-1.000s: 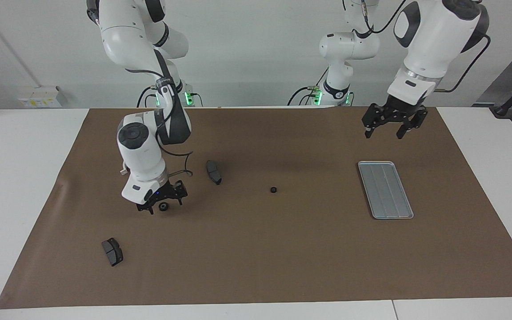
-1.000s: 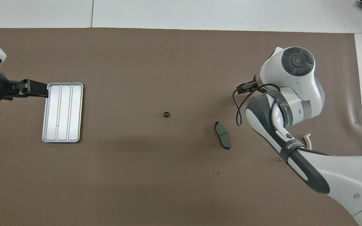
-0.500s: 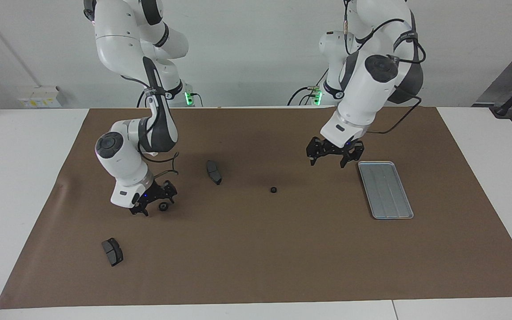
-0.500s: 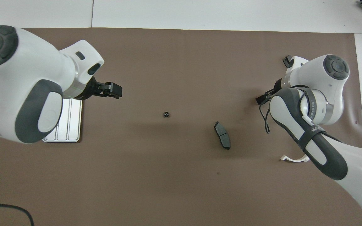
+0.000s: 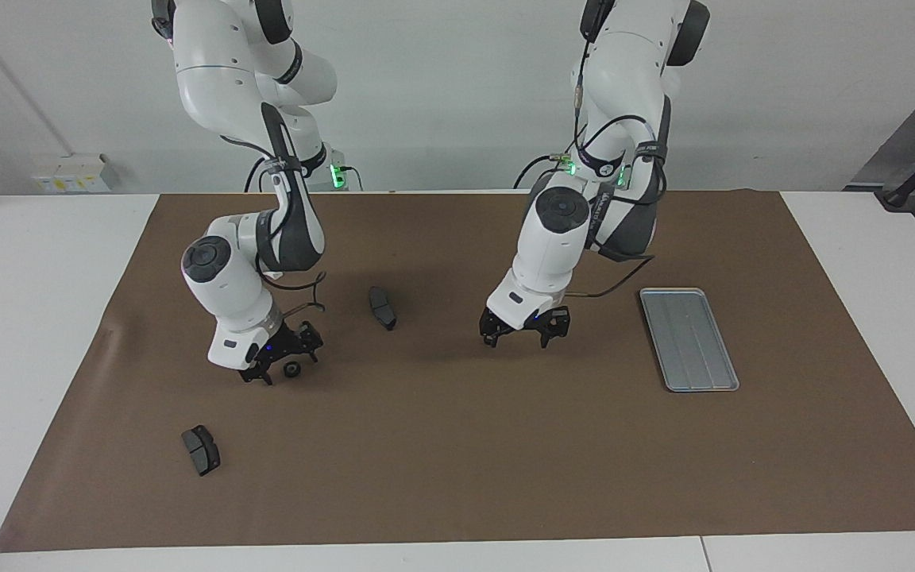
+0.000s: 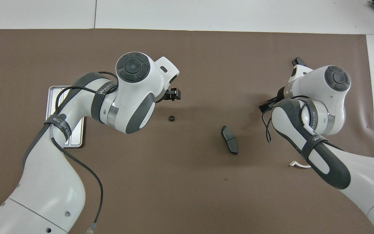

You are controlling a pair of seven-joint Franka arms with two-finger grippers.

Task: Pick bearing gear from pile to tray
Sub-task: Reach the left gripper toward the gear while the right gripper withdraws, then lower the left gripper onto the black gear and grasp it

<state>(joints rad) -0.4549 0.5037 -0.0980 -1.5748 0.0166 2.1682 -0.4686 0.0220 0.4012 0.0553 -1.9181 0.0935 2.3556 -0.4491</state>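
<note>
A small black bearing gear (image 5: 292, 370) lies on the brown mat at the tips of my right gripper (image 5: 283, 364), which stands open and low around it. A second gear (image 6: 171, 118) lies mid-table. My left gripper (image 5: 518, 337) hangs open just over the mat beside it, and one of its fingers (image 5: 492, 339) covers that gear in the facing view. The silver tray (image 5: 688, 340) lies toward the left arm's end of the table. From overhead the tray (image 6: 52, 97) is partly under the left arm.
One dark brake pad (image 5: 382, 307) lies between the two gears, also seen from overhead (image 6: 229, 140). Another pad (image 5: 201, 450) lies farther from the robots, toward the right arm's end. A white half-ring bracket (image 6: 299, 165) peeks out under the right arm.
My left arm has swung from near the tray to mid-table and come down beside the middle gear. The right gripper stayed by its gear while its wrist shifted a little.
</note>
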